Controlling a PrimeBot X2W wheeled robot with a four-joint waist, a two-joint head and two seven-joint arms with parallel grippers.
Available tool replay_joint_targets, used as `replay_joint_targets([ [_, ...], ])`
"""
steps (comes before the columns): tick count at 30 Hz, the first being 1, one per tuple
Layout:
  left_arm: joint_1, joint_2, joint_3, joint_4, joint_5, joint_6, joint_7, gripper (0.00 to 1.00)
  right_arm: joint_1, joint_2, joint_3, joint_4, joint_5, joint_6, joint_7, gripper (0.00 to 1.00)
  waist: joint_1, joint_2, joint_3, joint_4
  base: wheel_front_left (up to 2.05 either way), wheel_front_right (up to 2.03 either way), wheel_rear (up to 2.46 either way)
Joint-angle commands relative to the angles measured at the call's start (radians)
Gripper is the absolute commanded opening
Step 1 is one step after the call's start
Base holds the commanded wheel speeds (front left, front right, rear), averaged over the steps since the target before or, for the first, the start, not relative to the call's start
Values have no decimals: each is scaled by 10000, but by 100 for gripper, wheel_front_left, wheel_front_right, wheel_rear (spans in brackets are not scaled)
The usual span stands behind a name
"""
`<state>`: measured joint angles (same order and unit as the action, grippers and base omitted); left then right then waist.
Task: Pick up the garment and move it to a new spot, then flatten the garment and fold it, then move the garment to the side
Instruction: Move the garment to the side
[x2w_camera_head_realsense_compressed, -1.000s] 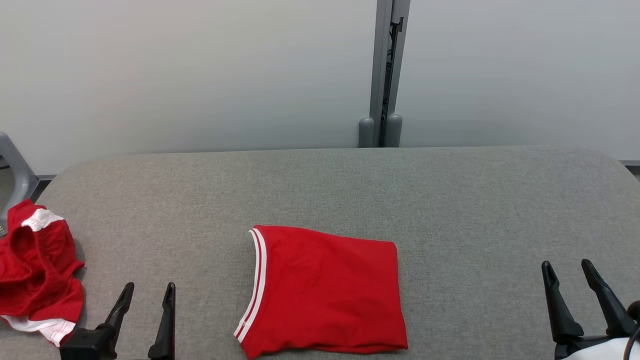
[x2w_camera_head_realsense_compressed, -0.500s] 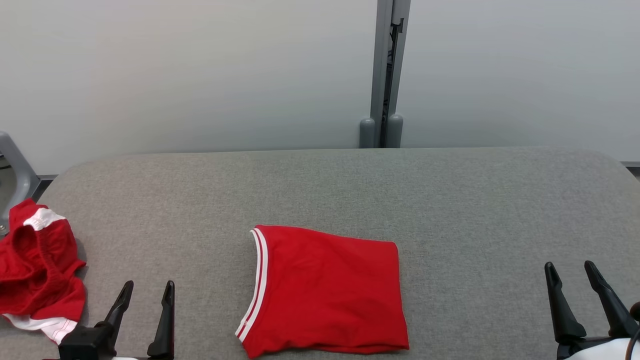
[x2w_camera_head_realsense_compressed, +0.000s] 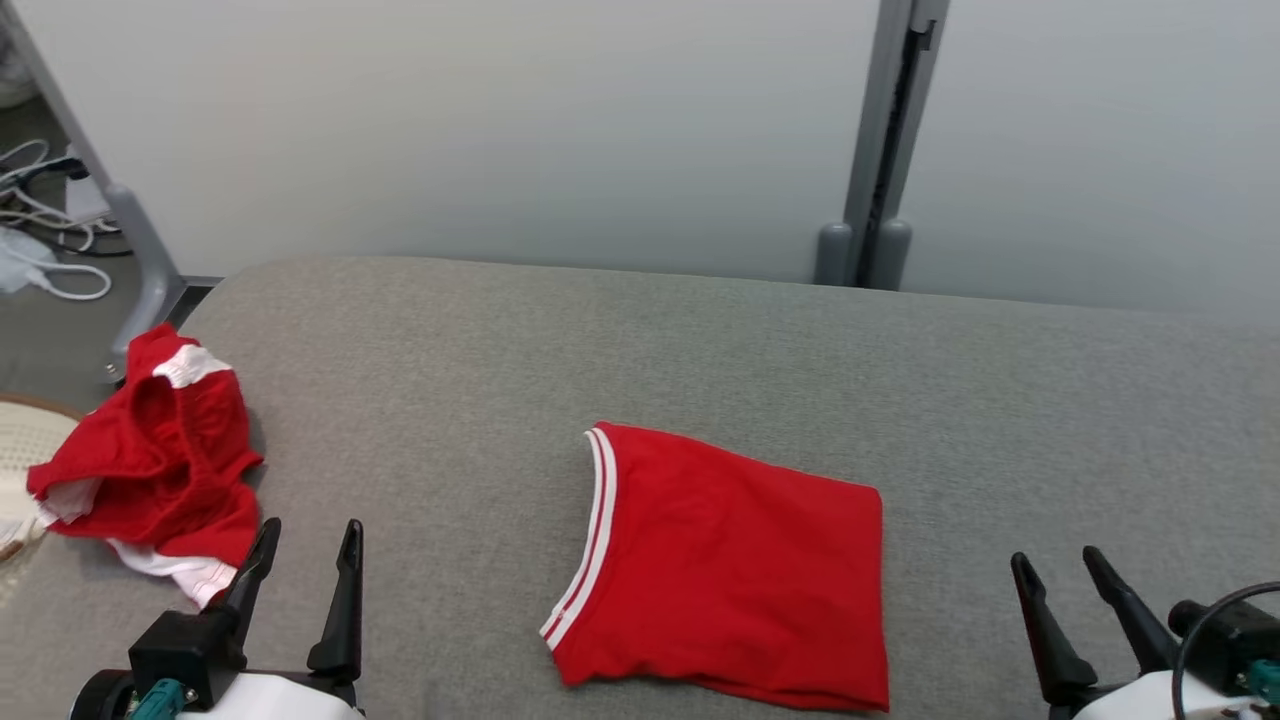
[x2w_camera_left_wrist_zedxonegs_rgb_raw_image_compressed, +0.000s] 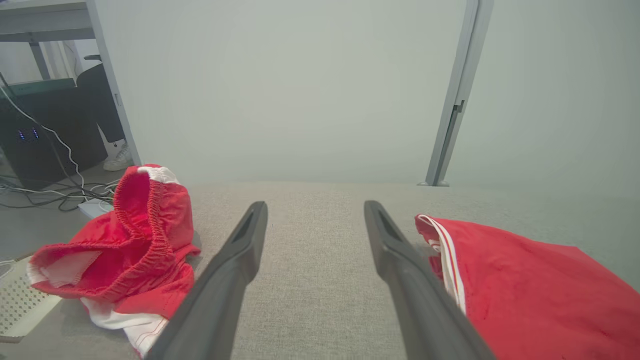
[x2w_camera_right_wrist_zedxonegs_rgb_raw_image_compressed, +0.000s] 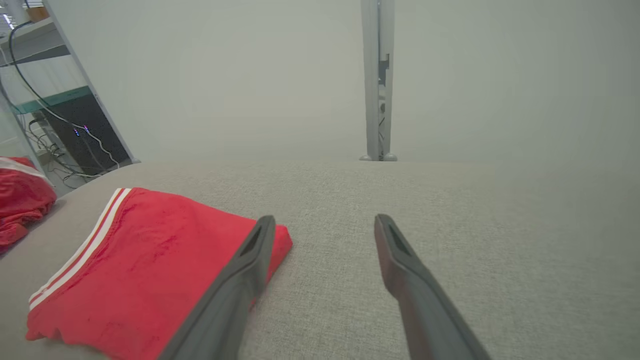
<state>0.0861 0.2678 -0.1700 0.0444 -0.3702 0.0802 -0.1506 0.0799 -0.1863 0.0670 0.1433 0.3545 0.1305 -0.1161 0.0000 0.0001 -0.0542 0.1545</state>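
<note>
The garment lies folded into a flat red rectangle near the front middle of the grey table, its white striped trim along the left edge. My left gripper hovers open at the lower left, between the garment and a crumpled red heap. In the left wrist view the left gripper has only bare table between its fingers, with the garment just to its right. My right gripper is open to the right of the garment. In the right wrist view the right gripper points over bare table, its left finger crossing the garment's corner.
Crumpled red shorts with white trim and an elastic waistband lie at the table's left edge. A pale perforated basket sits just beyond that edge. Cables lie on the floor at the far left. A grey post stands behind the table.
The head camera has turned left, so the whole picture has shifted right. Both garments lie where they were, and both grippers stay open.
</note>
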Motion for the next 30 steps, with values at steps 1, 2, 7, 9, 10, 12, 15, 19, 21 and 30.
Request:
replay_joint_targets([
  [1,-186,28,-16,72,52,-32,-73,100,-159,-18,204,243,122,5,-35,100,0,-1,149,502,0,0,0],
  [2,-236,11,-42,102,61,-36,-92,100,-231,-5,313,432,196,5,-3,100,0,-1,197,665,0,0,0],
  [7,-501,-42,-180,202,85,-102,-206,100,-835,31,1009,1531,644,6,-30,100,0,-1,524,1314,0,0,0],
  [9,-646,-89,-225,259,86,-143,-280,100,-1150,-18,1348,2001,799,5,-91,100,0,-1,697,1500,0,0,0],
  [10,-704,-106,-243,280,82,-164,-332,100,-1326,-41,1506,2243,884,5,-124,100,0,-1,787,1587,0,0,0],
  [12,-839,-140,-287,354,84,-163,-396,100,-1604,-51,1748,2724,1070,5,-219,100,0,-1,927,1734,0,0,0],
  [15,-1012,-165,-313,446,88,-176,-515,100,-1985,-57,2041,3501,1282,5,-339,100,0,-1,1080,1875,0,0,0],
  [19,-1146,-208,-318,552,80,-180,-628,100,-2308,1,2413,4405,1614,5,-365,100,0,-1,1228,1933,0,0,0],
  [21,-1237,-231,-315,587,67,-173,-692,100,-2423,8,2581,4823,1775,5,-196,100,0,-1,1308,1913,0,0,0],
  [30,-1639,-329,-464,808,209,-257,-898,100,-3122,-255,3439,5497,2274,0,-222,0,0,-1,1744,1665,0,0,0],
])
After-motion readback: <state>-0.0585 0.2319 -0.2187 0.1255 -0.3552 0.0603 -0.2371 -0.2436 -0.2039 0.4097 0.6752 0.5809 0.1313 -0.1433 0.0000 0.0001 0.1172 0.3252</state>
